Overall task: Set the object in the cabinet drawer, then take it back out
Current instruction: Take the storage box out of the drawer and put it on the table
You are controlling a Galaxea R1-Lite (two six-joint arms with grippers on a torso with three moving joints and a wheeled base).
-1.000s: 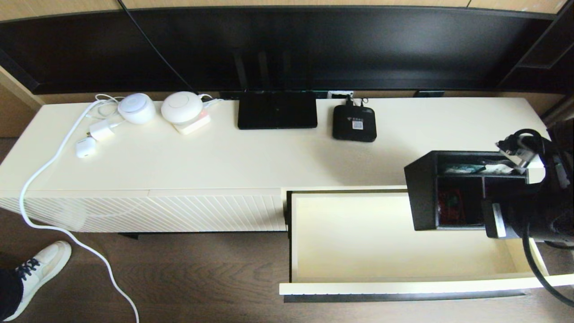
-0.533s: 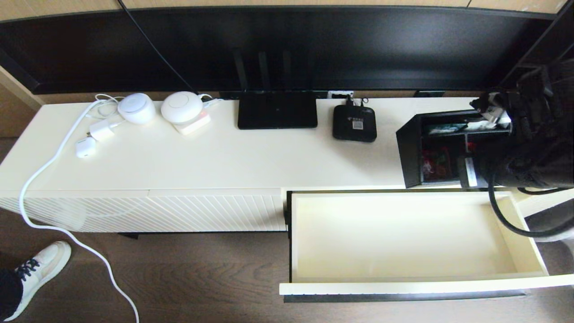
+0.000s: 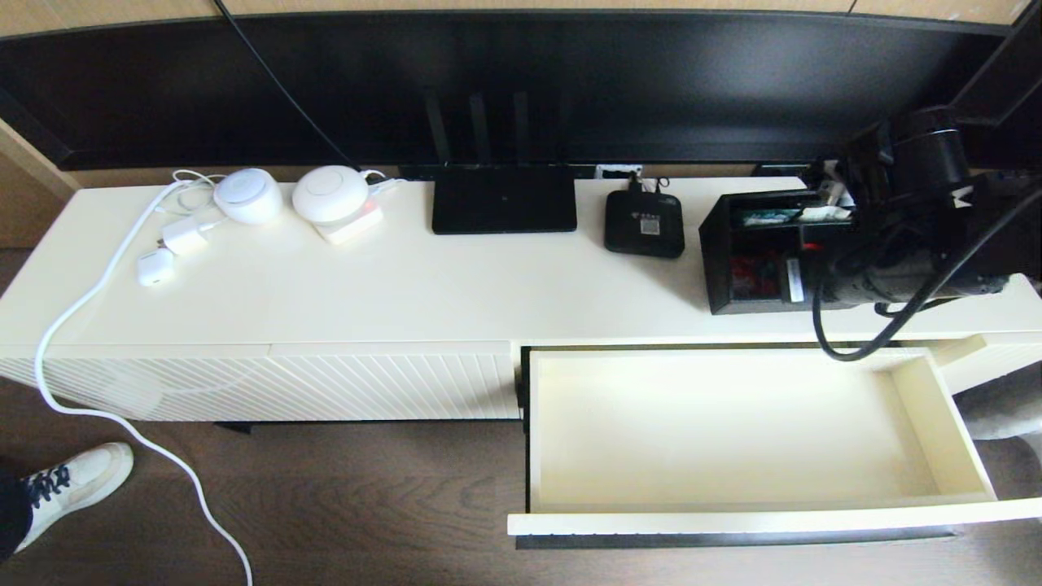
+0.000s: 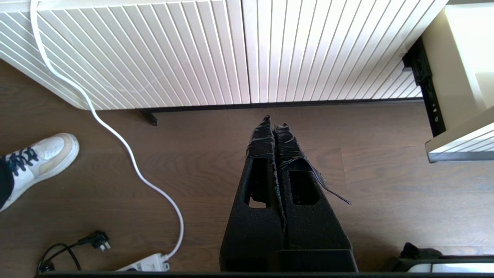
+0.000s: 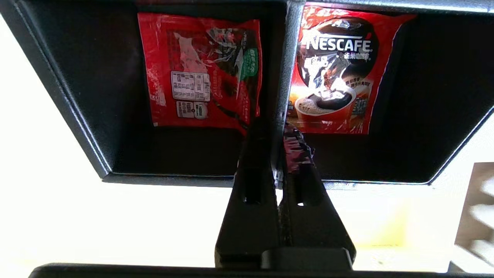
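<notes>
The black organizer box [image 3: 745, 252] is over the cream cabinet top at the right, behind the open cabinet drawer [image 3: 716, 431]. I cannot tell whether it rests on the top. My right gripper [image 3: 798, 273] reaches into it from the right and is shut on the divider wall [image 5: 287, 58] between two compartments. In the right wrist view, red coffee sachets [image 5: 200, 73] lie in both compartments on either side of the right gripper [image 5: 278, 125]. The drawer's smooth interior holds nothing. My left gripper [image 4: 274, 121] hangs shut over the wooden floor in front of the cabinet.
On the cabinet top stand a flat black router [image 3: 503, 199], a small black set-top box [image 3: 643, 224] and two round white devices [image 3: 330, 194] with chargers. A white cable [image 3: 81, 309] trails to the floor. A person's white shoe [image 3: 69, 488] is at front left.
My right gripper has carried the organizer box from above the drawer's right end back and slightly left, to over the cabinet top. The drawer stays open.
</notes>
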